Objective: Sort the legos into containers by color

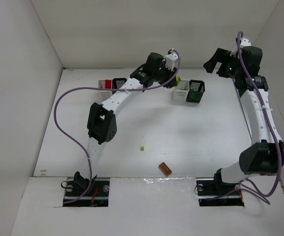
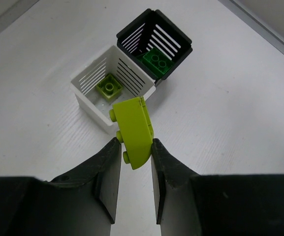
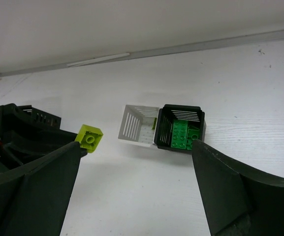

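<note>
White tabletop (image 1: 181,132) and plain white walls (image 1: 156,29) frame the scene, with the right-hand pair of containers near the far edge: a white bin (image 2: 90,91) touching a black bin (image 2: 173,37). The left gripper (image 2: 133,147) is clenched on a yellow-green brick (image 2: 133,132), held raised just short of the white bin's near wall, where a matching brick (image 2: 107,87) already lies; a dark green brick (image 2: 156,61) sits in the black bin. To drop it well, I would carry the piece a little further forward until it hangs over the white bin's opening and clear of the shared wall with the black bin, then lower before letting go so it cannot bounce out. Its long axis runs away from the fingers toward the bin, leaning slightly left, studs facing left in the wrist view. The right gripper (image 3: 138,145) hangs spread wide and empty beyond the bins. An orange brick (image 1: 165,168) waits near the arm bases
</note>
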Robot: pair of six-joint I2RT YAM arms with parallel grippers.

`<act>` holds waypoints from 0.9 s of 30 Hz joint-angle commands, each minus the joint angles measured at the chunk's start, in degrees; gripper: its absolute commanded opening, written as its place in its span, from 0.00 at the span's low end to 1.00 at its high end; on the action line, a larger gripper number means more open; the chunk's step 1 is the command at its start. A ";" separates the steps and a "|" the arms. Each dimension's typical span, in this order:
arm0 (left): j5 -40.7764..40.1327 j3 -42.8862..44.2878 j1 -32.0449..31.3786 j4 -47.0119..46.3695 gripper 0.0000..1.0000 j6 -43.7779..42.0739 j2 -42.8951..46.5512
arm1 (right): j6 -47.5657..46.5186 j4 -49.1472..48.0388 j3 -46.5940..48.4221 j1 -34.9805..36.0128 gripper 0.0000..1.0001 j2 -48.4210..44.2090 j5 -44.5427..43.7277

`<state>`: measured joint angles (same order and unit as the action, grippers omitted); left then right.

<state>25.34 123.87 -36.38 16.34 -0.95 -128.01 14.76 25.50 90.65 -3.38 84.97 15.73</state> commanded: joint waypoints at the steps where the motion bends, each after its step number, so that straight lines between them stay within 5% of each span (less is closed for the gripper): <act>1: 1.20 4.53 -0.88 -2.45 0.08 0.86 1.18 | -0.09 -1.15 2.51 -0.67 0.99 -1.65 1.41; 27: -3.01 12.71 -1.41 -9.48 0.16 4.73 -11.04 | -0.61 -0.62 3.66 -0.67 0.99 1.60 5.54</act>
<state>23.40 133.47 -37.78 10.83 2.61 -139.70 14.74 25.80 92.12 -3.75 86.61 19.94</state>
